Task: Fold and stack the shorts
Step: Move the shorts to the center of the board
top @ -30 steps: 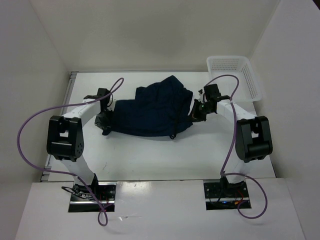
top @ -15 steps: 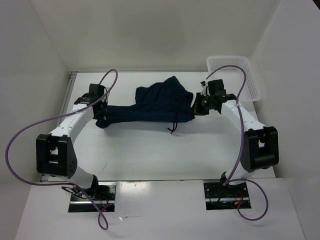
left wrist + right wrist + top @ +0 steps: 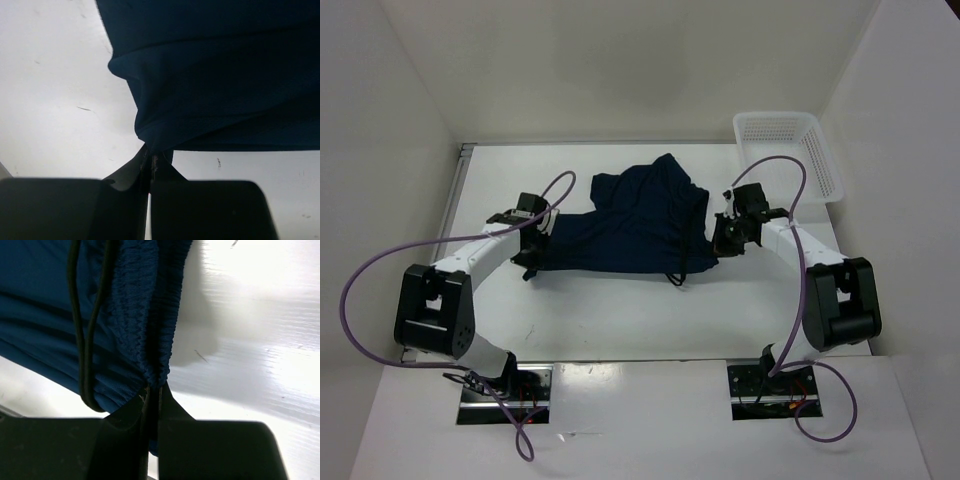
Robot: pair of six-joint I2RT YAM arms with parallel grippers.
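Between the clenched fingertips of the left gripper (image 3: 150,162), a bunched corner of the shorts (image 3: 625,225) is pinched tight, the dark navy fabric fanning up and away from the tips. On the opposite side, the right gripper (image 3: 152,390) is clamped the same way on the ribbed waistband edge. A black drawstring (image 3: 85,340) loops down just beside it. Seen from above, the shorts lie spread across the middle of the white table (image 3: 620,310), gripped at their left and right ends. The far part is rumpled into a raised fold. The left arm (image 3: 480,250) and right arm (image 3: 800,240) reach inward from either side toward the cloth. A white mesh basket (image 3: 790,150) sits at the far right corner of the table, apart from the fabric.
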